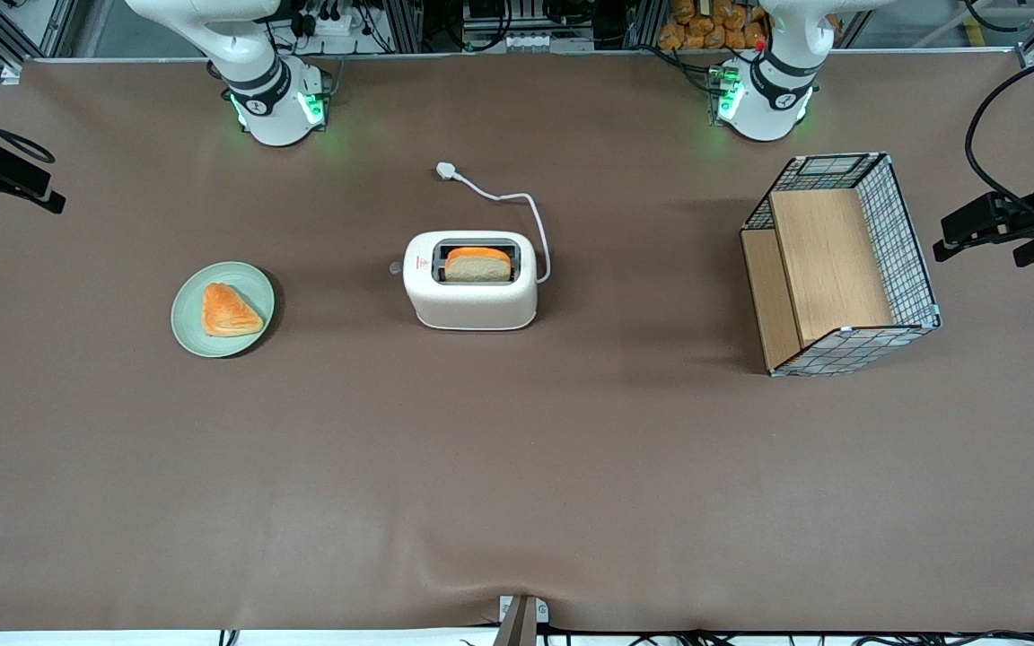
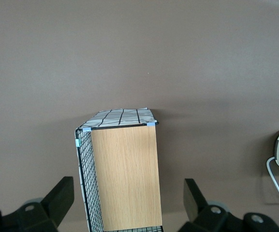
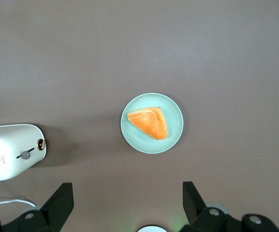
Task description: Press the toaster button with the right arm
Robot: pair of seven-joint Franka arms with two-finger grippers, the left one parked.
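Note:
The white toaster [image 1: 470, 292] stands mid-table with a slice of bread [image 1: 477, 264] in its dark top slot. Its small grey button [image 1: 395, 267] sticks out of the narrow end that faces the working arm's end of the table. My right gripper [image 1: 32, 188] hangs high above the table at the working arm's end, well away from the toaster. The right wrist view looks down past the gripper [image 3: 128, 200], open and empty, with its black fingers [image 3: 57, 200] wide apart. That view also shows the toaster [image 3: 6, 150] and its button [image 3: 25, 154].
A green plate [image 1: 252, 285] with an orange pastry [image 1: 228, 310] lies between the gripper and the toaster; the plate also shows in the right wrist view [image 3: 173, 130]. The toaster's white cord and plug [image 1: 447, 170] trail toward the arm bases. A wire-and-wood basket [image 1: 840, 265] stands toward the parked arm's end.

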